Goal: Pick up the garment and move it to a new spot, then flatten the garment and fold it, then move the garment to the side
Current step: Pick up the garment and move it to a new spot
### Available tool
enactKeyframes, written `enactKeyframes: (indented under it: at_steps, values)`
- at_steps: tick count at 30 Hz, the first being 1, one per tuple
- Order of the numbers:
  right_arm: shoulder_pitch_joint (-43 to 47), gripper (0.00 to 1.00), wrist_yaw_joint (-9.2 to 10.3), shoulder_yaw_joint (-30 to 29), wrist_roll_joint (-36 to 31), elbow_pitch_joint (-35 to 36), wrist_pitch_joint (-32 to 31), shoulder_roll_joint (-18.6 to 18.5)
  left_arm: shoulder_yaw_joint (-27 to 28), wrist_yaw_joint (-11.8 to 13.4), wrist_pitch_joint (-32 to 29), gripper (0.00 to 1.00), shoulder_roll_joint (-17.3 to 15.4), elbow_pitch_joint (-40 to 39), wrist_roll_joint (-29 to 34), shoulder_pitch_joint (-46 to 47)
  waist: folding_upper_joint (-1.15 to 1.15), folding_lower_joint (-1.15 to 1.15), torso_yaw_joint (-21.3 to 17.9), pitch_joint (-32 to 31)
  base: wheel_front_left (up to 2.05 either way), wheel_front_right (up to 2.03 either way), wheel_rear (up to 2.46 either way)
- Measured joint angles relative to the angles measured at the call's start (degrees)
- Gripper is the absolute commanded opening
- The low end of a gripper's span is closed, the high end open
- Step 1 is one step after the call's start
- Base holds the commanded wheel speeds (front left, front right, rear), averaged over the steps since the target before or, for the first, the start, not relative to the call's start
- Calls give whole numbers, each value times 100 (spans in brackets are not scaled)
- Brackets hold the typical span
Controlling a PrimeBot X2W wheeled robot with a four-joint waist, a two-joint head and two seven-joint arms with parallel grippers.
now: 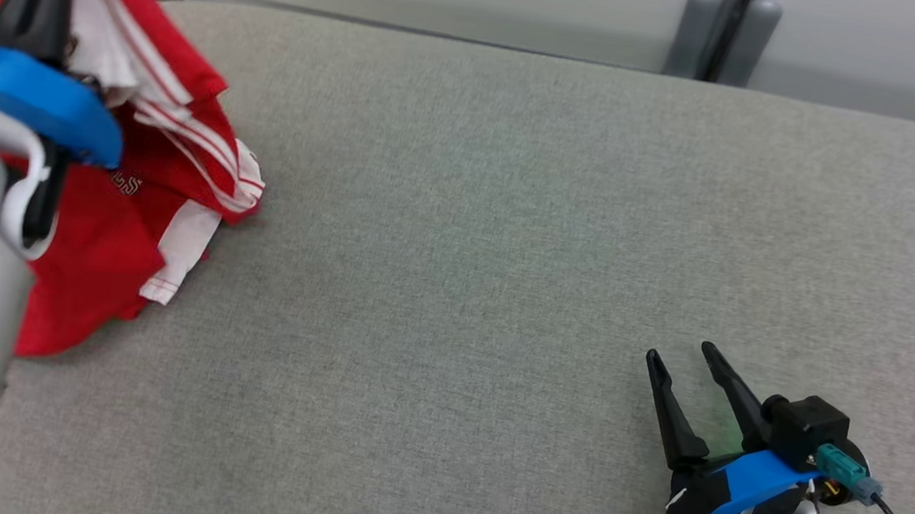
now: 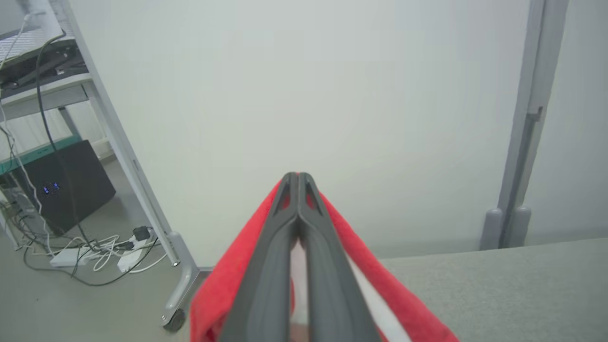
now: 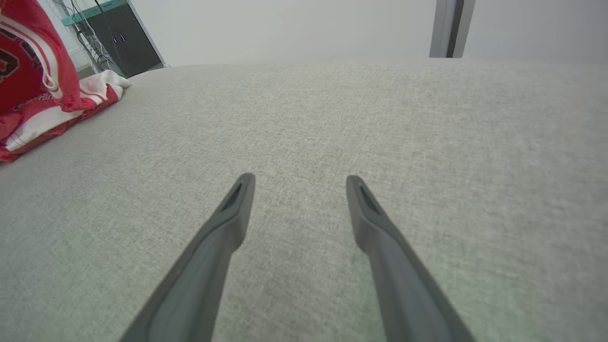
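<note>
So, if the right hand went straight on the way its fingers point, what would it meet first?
Only the grey table top. The open right hand points low across bare fabric, so it would likely graze that, though its height is unclear. The red garment lies well off to its left.

Red garment (image 1: 93,258), white letters (image 1: 124,182) "LS" legible, remainder hidden in folds

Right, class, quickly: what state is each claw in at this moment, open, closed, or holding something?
Left claw: closed, holding the red garment.
Right claw: open, holding nothing.
</note>
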State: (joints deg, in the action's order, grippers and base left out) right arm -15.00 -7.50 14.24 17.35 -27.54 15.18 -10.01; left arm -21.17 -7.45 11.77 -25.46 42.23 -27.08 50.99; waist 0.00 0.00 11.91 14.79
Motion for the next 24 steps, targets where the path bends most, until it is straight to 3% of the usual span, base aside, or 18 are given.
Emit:
enactKeyframes:
  at_steps: [7, 14, 19, 22, 23, 24]
  values:
    - [180, 100, 0, -121, -51, -46, -2, 203, -565, 0, 203, 0, 476, -923, -54, 98, 0, -1, -242, -339, 0, 0, 0]
    - [343, 100, 1, -222, -67, -82, -2, 256, -1273, 0, 268, 0, 1318, -1610, -214, -96, 0, -1, -618, -559, 0, 0, 0]
    - [386, 100, 1, -257, -75, -104, -3, 294, -1763, -1, 304, 0, 2051, -1650, -460, -343, 0, -1, -901, -642, 0, 0, 0]
    - [407, 100, 1, -232, -75, -138, -3, 312, -2039, -1, 322, 0, 2240, -1448, -672, -587, 0, -1, -1047, -685, 0, 0, 0]
    - [409, 100, 1, -227, -77, -153, -3, 324, -2081, 20, 321, 41, 2251, -1334, -670, -696, 0, -1, -1090, -699, 0, 0, 0]
    - [408, 100, 1, -214, -87, -160, -3, 337, -2103, 64, 321, 98, 2254, -1236, -672, -798, 0, -1, -1134, -711, 0, 0, 0]
